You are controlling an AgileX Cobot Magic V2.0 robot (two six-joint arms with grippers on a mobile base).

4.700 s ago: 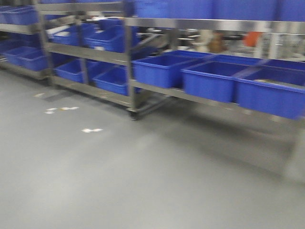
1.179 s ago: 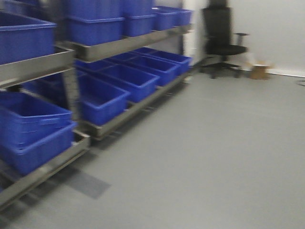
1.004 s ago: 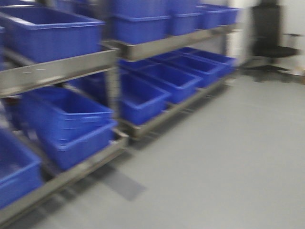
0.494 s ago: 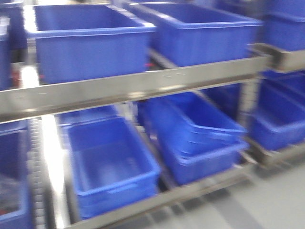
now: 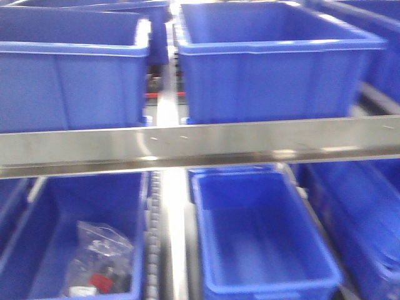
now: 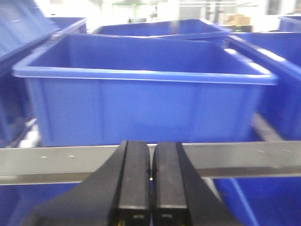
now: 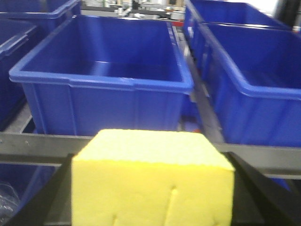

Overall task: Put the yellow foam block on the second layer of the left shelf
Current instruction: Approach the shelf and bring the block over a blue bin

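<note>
Floor, aisle and chair, seen in the earlier front views, are gone: the rack is now faced square-on and close, so the drive-up is judged done and placing is judged next. In the front view an upper left bin (image 5: pixel 69 81) is seen at 10 o'clock, with a bagged-parts bin (image 5: pixel 44 237) below at 7 o'clock holding a clear plastic bag (image 5: pixel 100 256). The shelf rail (image 5: pixel 200 144) is run across the middle. An upper right bin (image 5: pixel 275 69) is seen at 1 o'clock and an empty lower bin (image 5: pixel 262 237) at 5 o'clock. In the left wrist view the left gripper (image 6: pixel 150 148) is shown pressed together with nothing held, aimed at a bin at 12 o'clock. In the right wrist view the yellow foam block (image 7: pixel 150 188) is pinched in the right gripper (image 7: pixel 153 155) at 6 o'clock, level with the rail, an empty bin ahead at 12 o'clock. The block is not yet released. Which level counts as second layer cannot be told from here.
</note>
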